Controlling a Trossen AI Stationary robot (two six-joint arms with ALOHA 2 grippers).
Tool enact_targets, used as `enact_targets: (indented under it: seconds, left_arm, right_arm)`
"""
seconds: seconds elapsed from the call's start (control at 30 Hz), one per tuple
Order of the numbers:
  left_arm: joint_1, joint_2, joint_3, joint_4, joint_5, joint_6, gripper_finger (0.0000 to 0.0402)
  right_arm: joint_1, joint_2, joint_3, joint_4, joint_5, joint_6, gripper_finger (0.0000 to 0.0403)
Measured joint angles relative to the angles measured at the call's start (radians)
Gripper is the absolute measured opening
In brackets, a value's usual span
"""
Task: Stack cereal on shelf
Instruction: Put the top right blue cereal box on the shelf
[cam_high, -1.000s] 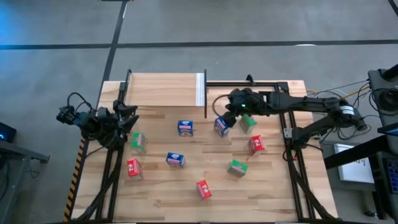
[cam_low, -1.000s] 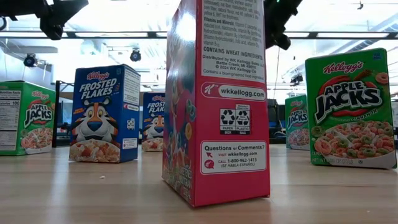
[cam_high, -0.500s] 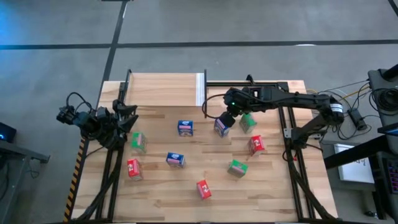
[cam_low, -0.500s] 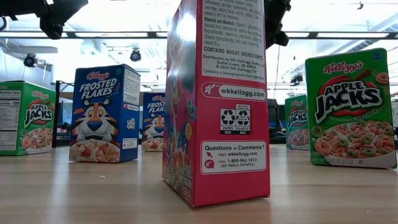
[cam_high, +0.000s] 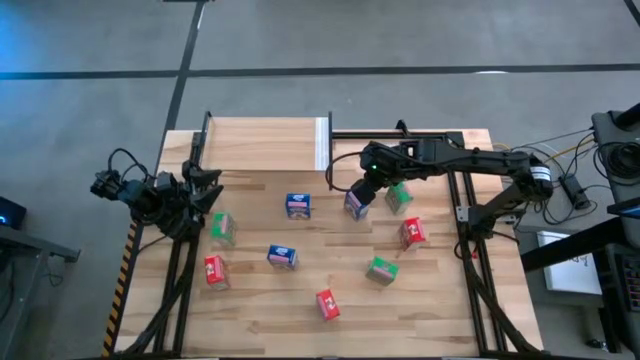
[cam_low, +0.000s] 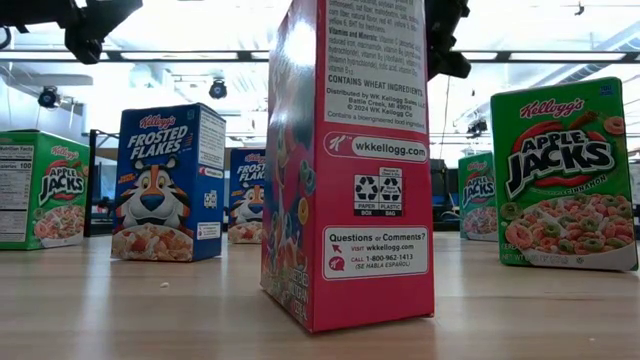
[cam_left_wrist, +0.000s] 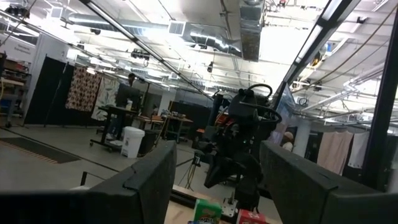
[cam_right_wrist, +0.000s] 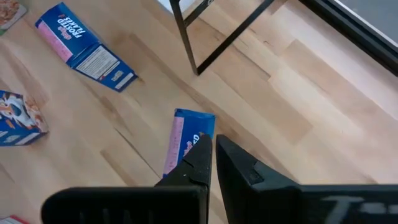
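floor: grey concrete | ceiling: bright lights, ducts

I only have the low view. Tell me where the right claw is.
Observer: The right claw is over the blue box nearest the shelf, by the shelf's white end strip.
Operator: Give me its state.
Observer: Shut. In the right wrist view its fingers are pressed together above that box's top edge, not around the box. I cannot tell whether they touch it.
Operator: Now report the left arm.
Observer: The left claw waits at the table's left edge, open and holding nothing, near a green box.
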Motion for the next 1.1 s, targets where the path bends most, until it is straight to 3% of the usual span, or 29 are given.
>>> enact_targets:
  seconds: [0.33, 0.73, 1.1]
  left_arm:
    - [0.000, -0.003, 0.000, 0.013, 0.000, 0.005, 0.0215]
    - [0.000, -0.003, 0.006, 0.014, 0.000, 0.027, 0.0215]
    - [0.000, -0.003, 0.007, 0.014, 0.000, 0.030, 0.0215]
  right_arm:
    - [0.000, 0.000, 0.000, 0.000, -0.001, -0.011, 0.0075]
    - [0.000, 0.000, 0.000, 0.003, 0.002, 0.014, 0.0093]
    - [0.000, -0.001, -0.001, 0.006, 0.002, 0.056, 0.0229]
